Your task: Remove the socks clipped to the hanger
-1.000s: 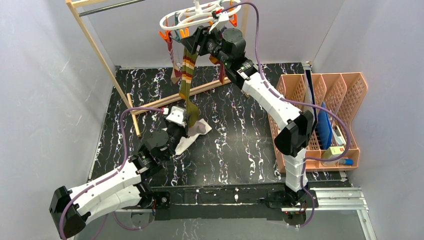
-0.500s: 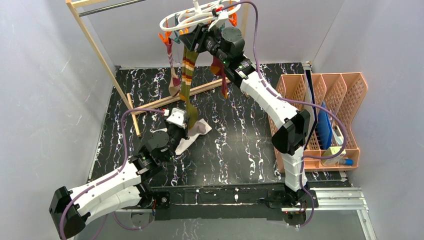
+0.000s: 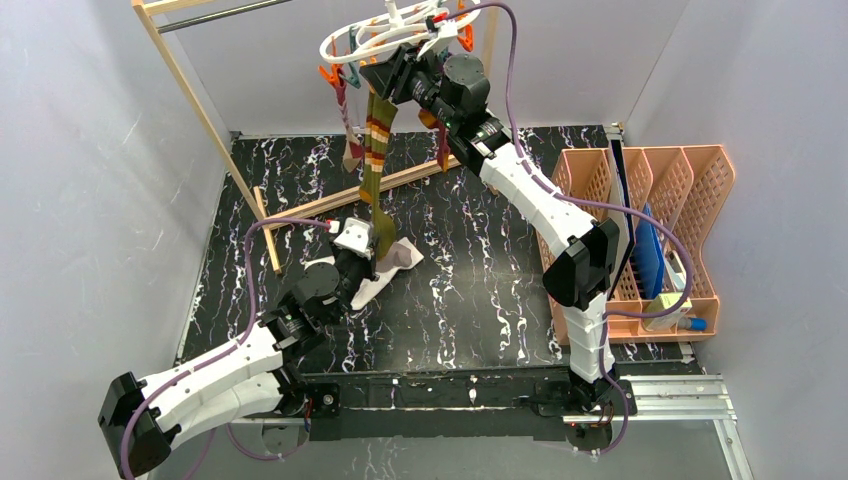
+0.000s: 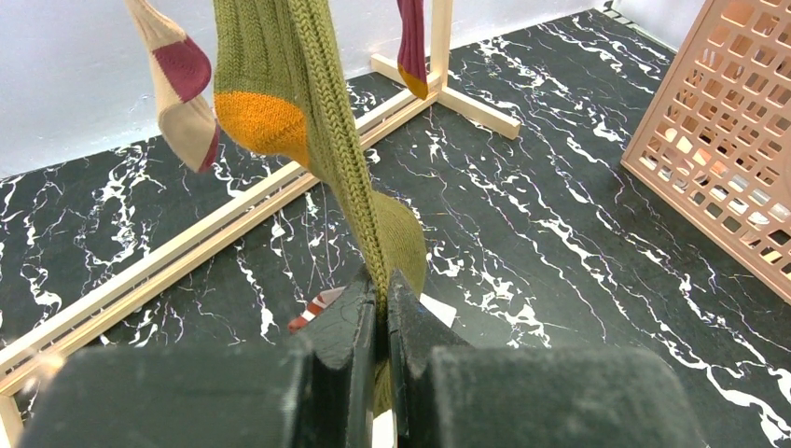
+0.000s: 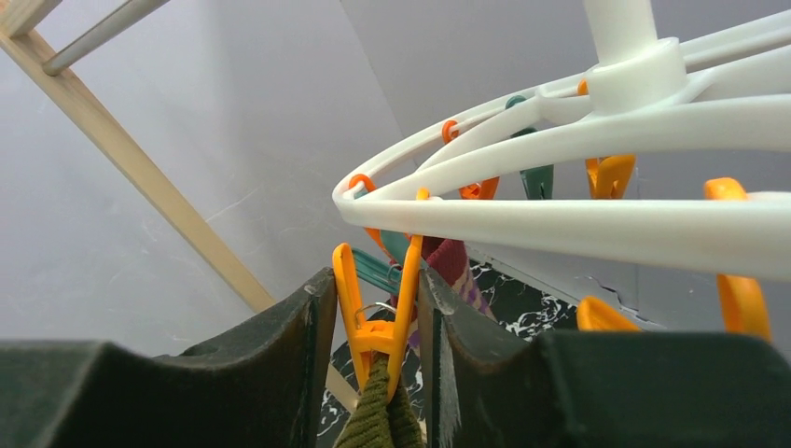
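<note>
My left tool point(image 4: 382, 280) clenches the olive sock's point(image 4: 347, 177) lower end; my right tool point(image 5: 373, 280) seemingly squeezes its orange peg point(image 5: 373, 334) on the hanger point(image 5: 578, 224). Next: pinch fully, then tug down

Both arms are the same build: left arm point(image 3: 215, 375) & right arm point(image 3: 530, 195) have white plastic shells w/ black round joints and black bases. A purple cable point(image 3: 512, 60) runs along each. Left camera block point(image 3: 352, 235) is white w/ small red mark. The fingers point(image 4: 347, 322) are dark, matte, thick.
</note>
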`<action>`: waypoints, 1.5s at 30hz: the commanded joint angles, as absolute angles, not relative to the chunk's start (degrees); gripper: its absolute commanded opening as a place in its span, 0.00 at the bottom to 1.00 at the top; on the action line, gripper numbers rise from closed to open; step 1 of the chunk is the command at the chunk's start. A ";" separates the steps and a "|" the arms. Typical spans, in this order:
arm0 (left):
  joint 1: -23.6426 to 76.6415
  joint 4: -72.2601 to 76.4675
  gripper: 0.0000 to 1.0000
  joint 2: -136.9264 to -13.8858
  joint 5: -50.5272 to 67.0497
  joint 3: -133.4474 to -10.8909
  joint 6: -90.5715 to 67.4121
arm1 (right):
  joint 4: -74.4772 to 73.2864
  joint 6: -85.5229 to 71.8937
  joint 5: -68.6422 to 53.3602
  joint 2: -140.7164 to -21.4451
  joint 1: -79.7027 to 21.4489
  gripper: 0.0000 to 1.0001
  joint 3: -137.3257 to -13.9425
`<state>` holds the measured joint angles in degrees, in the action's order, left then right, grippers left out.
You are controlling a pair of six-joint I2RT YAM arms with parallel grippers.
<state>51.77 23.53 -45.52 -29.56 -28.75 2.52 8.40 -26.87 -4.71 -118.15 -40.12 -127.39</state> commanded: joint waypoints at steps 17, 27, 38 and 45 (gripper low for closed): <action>52.21 20.80 0.02 -45.27 -32.01 -29.05 0.49 | 12.08 -26.98 -4.64 -116.28 -39.94 0.08 -128.06; 52.21 16.72 0.98 -43.83 -46.31 -30.52 5.17 | 11.29 -23.95 -4.99 -110.81 -39.62 0.05 -123.23; 49.05 40.80 0.97 -54.44 -53.90 -29.63 17.33 | 13.20 -24.28 -5.36 -104.03 -38.39 0.04 -115.22; 38.68 45.22 0.96 -67.72 -41.46 -38.58 9.21 | 12.50 -23.32 -5.71 -101.64 -38.29 0.04 -113.54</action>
<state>42.81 37.43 -63.09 -46.94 -32.40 12.95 10.37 -24.77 -4.93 -105.43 -38.30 -113.67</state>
